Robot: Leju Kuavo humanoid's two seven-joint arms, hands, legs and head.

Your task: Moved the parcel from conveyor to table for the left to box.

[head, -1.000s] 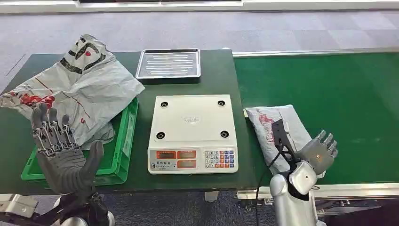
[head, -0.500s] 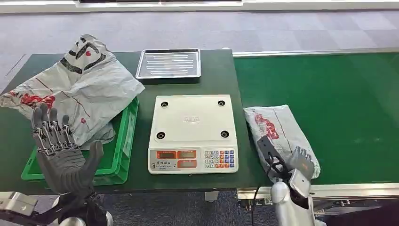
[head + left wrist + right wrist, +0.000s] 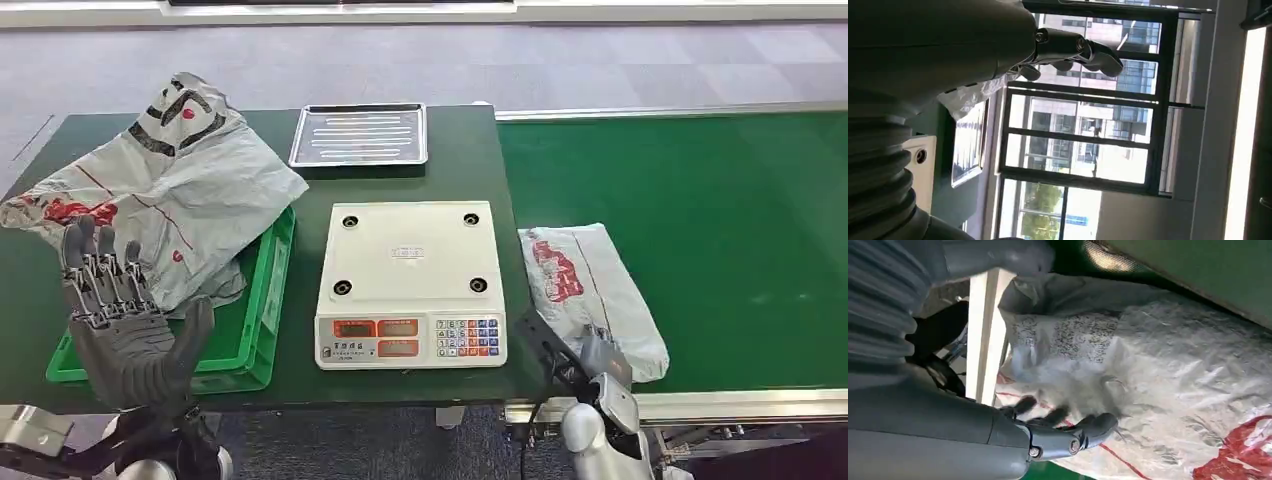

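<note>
I see the grey parcel (image 3: 592, 290) with red print I can't read lying on the conveyor (image 3: 720, 220), just ahead of my right hand (image 3: 598, 352), whose fingers (image 3: 1088, 426) are closing, holding nothing. My left hand (image 3: 120, 310) is raised, fingers apart, beside the green box (image 3: 262, 300).

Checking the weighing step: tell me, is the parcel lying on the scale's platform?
No, the parcel lies on the green conveyor belt beside the scale, whose white platform is bare.

No writing could be read. The scale (image 3: 410, 282) bore a small mark at its plate's middle — too small to make out — and the parcel (image 3: 590, 290) beside the scale carried blurred print.
</note>
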